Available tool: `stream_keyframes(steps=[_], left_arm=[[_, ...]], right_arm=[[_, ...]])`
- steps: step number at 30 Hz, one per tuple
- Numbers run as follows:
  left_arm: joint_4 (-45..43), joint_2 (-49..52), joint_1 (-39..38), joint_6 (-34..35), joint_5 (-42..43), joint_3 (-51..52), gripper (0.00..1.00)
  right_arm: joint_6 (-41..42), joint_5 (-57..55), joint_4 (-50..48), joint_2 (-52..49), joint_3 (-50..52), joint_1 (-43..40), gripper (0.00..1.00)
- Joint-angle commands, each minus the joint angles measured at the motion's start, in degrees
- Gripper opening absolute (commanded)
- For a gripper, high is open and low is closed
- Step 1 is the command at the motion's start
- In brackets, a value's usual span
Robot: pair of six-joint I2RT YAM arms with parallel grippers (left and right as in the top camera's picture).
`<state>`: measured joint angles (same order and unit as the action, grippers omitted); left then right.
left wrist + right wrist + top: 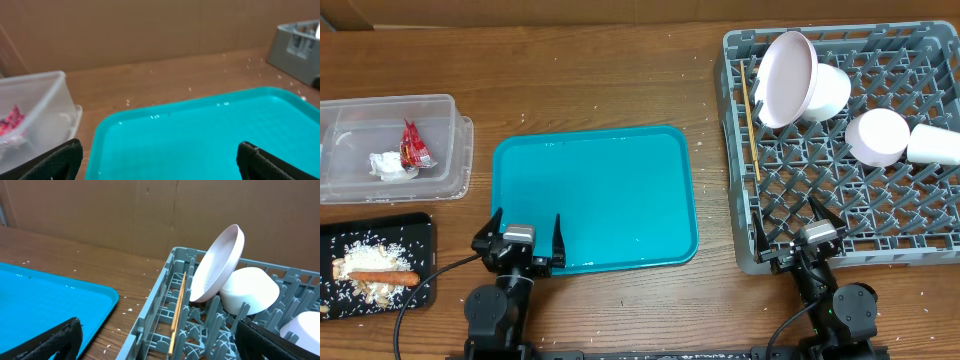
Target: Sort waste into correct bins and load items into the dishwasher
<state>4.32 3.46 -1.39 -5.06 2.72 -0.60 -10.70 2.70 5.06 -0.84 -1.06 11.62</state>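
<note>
We judge sorting done: dishes (788,75) and chopsticks (751,120) in the dish rack (900,255), wrapper (415,147) in the clear tub (440,110), carrot (390,277) on the black tray (420,225), left and right jaws spread empty; next, recheck the teal tray (620,200).

A teal rectangular plastic serving tray (610,190) lies flat mid-bench. Tiny white specks (128,102) dot the brown wooden bench (590,80) at its twelve o'clock.

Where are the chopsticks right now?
In the overhead view, the chopsticks lie along the left edge of the grey dish rack, just left of the tilted plate.
</note>
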Motion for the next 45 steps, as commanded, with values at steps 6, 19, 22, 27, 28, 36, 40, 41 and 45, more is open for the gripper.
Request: stream_keyframes(steps=[6,19,22,27,28,36,40,41,45], left_arm=[[0.13,-3.30,2.93,0.35,-1.07,0.31,1.00],[0.11,-3.30,7.08,0.35,-1.25,0.31,1.00],[0.11,-3.23,7.10,0.35,-1.25,0.31,1.00],[0.11,-3.21,7.10,0.35,-1.25,0.31,1.00],[0.09,-3.21,7.10,0.35,-1.25,0.31,1.00],[0.11,-3.21,7.10,0.35,-1.25,0.31,1.00],[0.09,-3.21,7.10,0.35,-1.25,0.31,1.00],[0.09,-3.21,7.10,0.35,-1.25,0.31,1.00],[0.09,-3.21,7.10,0.35,-1.25,0.31,1.00]], right_arm=[[0.24,-0.02,-0.39,0.68,0.59,-0.28,1.00],[0.24,-0.02,-0.39,0.68,0.59,-0.28,1.00],[0.24,-0.02,-0.39,0.68,0.59,-0.28,1.00],[0.24,-0.02,-0.39,0.68,0.59,-0.28,1.00],[0.24,-0.02,-0.39,0.68,0.59,-0.28,1.00],[0.24,-0.02,-0.39,0.68,0.59,-0.28,1.00],[0.24,-0.02,-0.39,0.68,0.59,-0.28,1.00],[0.24,-0.02,-0.39,0.68,0.59,-0.28,1.00],[0.24,-0.02,-0.39,0.68,0.59,-0.28,1.00]])
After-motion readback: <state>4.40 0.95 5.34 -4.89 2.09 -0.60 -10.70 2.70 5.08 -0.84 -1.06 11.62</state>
